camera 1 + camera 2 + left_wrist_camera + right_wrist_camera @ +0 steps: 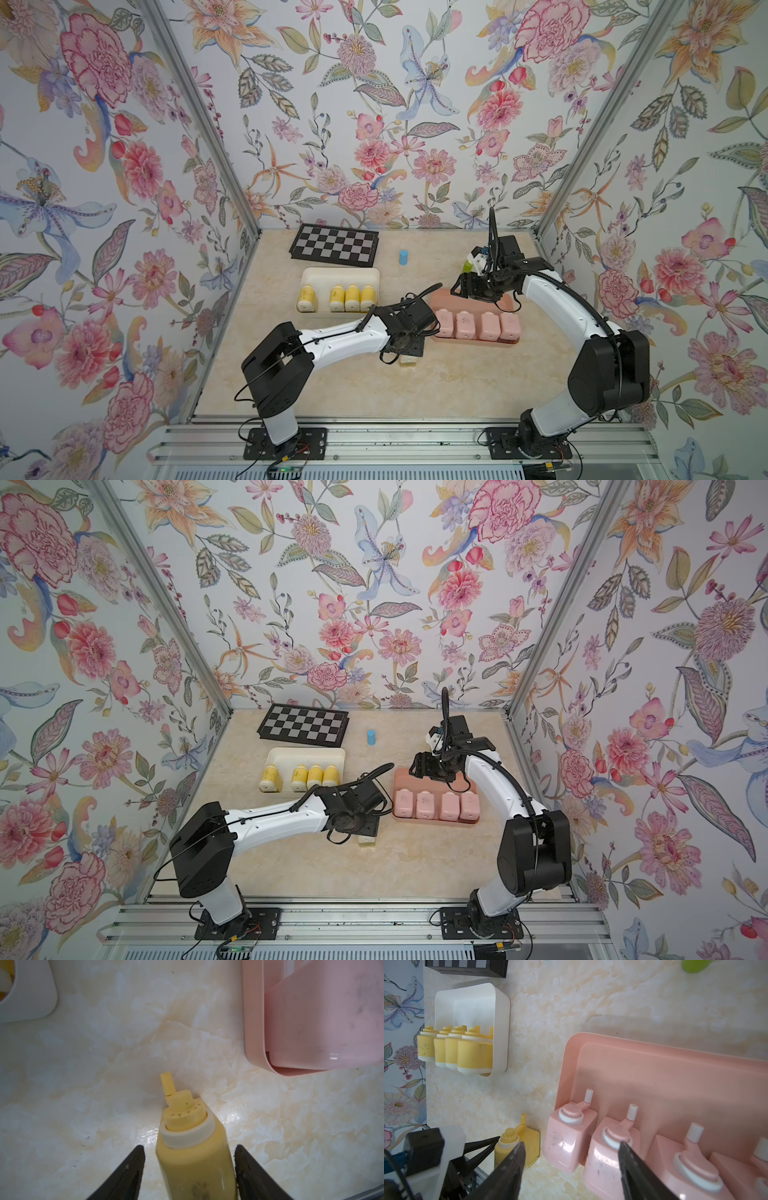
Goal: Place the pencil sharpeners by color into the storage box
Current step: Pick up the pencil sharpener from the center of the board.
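Yellow sharpener [193, 1157], pink tray [253, 1022] near, white tray [41, 991] farther

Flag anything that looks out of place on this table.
One yellow sharpener sits on the table, outside the white box that holds the four other yellow ones. The open left gripper straddles it. The pink tray looks orderly. Nothing looks spilled or damaged.

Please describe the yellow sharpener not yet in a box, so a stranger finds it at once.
Find the pink tray. Off its near left corner, inside the left gripper, sits one yellow sharpener. It alone is outside the white box.
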